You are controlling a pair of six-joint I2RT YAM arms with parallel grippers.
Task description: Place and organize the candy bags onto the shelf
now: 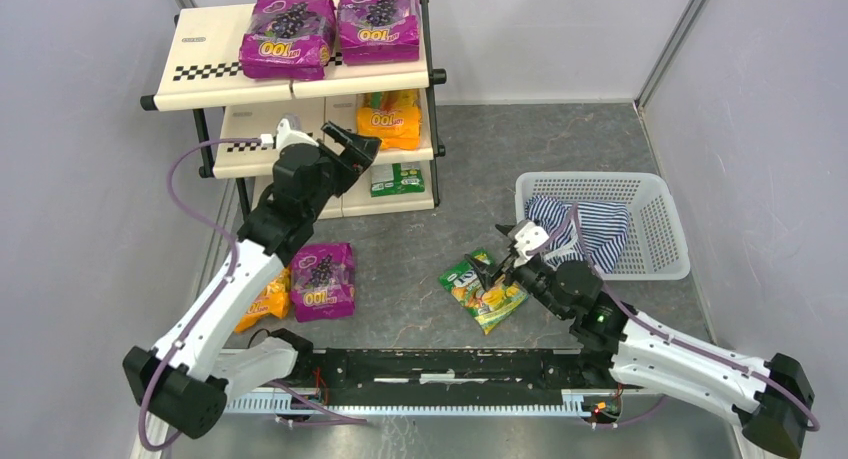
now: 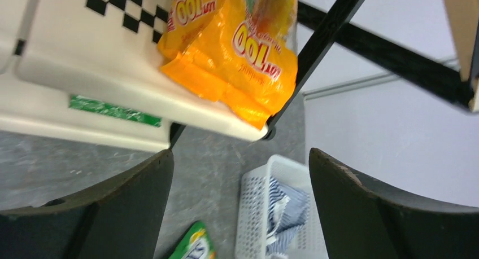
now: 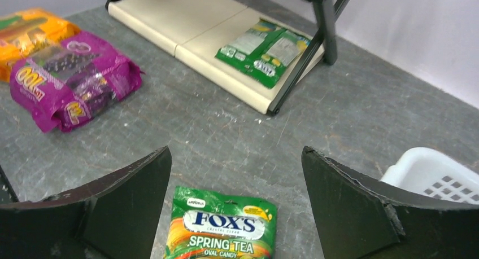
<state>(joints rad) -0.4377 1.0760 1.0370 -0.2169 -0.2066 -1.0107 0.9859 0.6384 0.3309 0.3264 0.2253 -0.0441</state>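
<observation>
Here, the left hand (image 1: 350, 144) stands with its fingers (image 2: 113, 214) spread wide and nothing between them, raised in front of the middle tier of the shelf (image 1: 205, 74). Just past its tips, at the right end of that tier, lie the orange bags (image 2: 237, 50), piled one on another and reaching to the tier's front edge. Above them, on the top tier, two purple bags (image 1: 288, 36) sit side by side at the right end. On the bottom tier one green bag (image 1: 397, 180) lies flat near the right post.

The right hand (image 3: 236, 157) is likewise apart and holds nothing. It hangs well above the grey surface (image 1: 420, 239), and the Fox's bag (image 3: 220, 231) lies flat there, below its fingers; the tips do not touch it. To the right of this hand stands the white basket (image 1: 660, 234) with the striped cloth (image 1: 590, 229) in it. Well to the left, a loose purple bag (image 1: 322, 281) lies on the surface beside the left arm (image 1: 230, 289). A loose orange bag (image 1: 265, 301) touches its left side and is partly hidden under that arm.
</observation>
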